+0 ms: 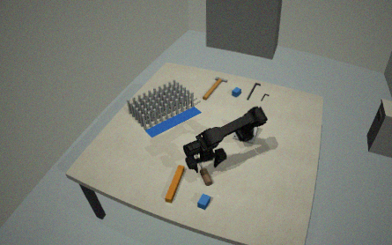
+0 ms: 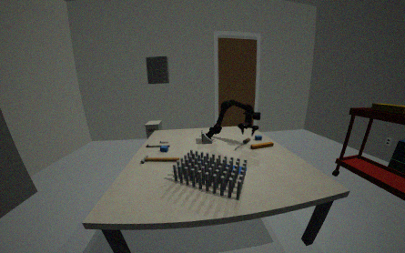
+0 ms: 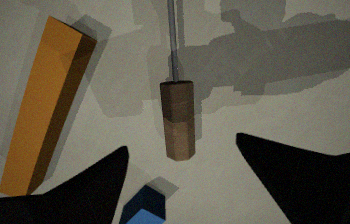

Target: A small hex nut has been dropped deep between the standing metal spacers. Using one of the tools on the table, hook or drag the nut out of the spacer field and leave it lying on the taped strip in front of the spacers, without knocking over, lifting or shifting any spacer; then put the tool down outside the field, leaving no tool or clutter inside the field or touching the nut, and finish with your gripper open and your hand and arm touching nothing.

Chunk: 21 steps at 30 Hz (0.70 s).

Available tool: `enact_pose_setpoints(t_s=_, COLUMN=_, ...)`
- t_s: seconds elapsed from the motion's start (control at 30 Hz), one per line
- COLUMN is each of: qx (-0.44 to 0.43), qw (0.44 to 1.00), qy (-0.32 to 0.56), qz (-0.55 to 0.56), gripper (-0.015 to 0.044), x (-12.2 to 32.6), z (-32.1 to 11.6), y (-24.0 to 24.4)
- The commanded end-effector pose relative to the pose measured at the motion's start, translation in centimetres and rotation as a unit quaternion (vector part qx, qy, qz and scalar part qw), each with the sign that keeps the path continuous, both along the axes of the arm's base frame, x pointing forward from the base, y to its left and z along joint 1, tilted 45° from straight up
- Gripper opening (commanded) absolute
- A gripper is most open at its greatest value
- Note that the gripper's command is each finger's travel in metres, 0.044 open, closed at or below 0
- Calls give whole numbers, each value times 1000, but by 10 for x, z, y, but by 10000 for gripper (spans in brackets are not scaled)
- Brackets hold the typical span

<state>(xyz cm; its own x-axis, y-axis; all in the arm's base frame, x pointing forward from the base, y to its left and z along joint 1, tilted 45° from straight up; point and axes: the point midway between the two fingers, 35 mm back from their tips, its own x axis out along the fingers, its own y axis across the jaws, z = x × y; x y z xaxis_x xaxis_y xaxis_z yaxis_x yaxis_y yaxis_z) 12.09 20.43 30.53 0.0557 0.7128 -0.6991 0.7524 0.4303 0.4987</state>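
The standing grey metal spacers [image 1: 144, 121] [image 2: 230, 187] form a dense upright field. The blue taped strip [image 1: 173, 122] lies along their front edge. I cannot make out the nut in any view. A screwdriver [image 1: 206, 176] [image 2: 247, 140] [image 3: 178, 120] with a brown handle and thin grey shaft lies on the table. My gripper [image 1: 206, 165] [image 2: 248, 132] [image 3: 183, 144] is open and empty above it. In the wrist view the handle lies between and beyond the fingertips, the shaft pointing away. Two black hex keys, one long [image 1: 253, 92] and one short [image 1: 264, 96], lie on the far side.
An orange bar [image 1: 174, 184] [image 2: 262, 146] [image 3: 46, 105] lies left of the screwdriver in the wrist view. A blue block [image 1: 203, 201] [image 2: 258, 137] [image 3: 146, 217] sits near the handle end. A hammer [image 1: 212, 89] [image 2: 161, 159] and another blue block [image 1: 236, 92] [image 2: 164, 148] lie near the hex keys.
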Motion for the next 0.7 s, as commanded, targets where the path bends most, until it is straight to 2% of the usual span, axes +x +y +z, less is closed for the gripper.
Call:
enact_pose_setpoints(t_s=0.0, qx=1, qw=1000, qy=5, qz=0, gripper=440, x=-1, z=-1, y=0)
enact_pose_setpoints(t_s=0.1, qx=-10, qw=1000, qy=-5, qz=-8, gripper=440, x=-2, z=-2, y=0)
enact_pose_setpoints(t_s=0.3, qx=-54, qw=991, qy=-70, qz=-96, gripper=440, x=-10, z=-4, y=-1)
enact_pose_setpoints(t_s=0.47, qx=-36, qw=977, qy=-120, qz=-170, gripper=440, x=-14, z=6, y=-4)
enact_pose_setpoints(t_s=0.63, qx=-34, qw=977, qy=-122, qz=-173, gripper=440, x=-14, z=7, y=-4)
enact_pose_setpoints(t_s=0.67, qx=-34, qw=977, qy=-122, qz=-173, gripper=414, x=-14, z=7, y=-4)
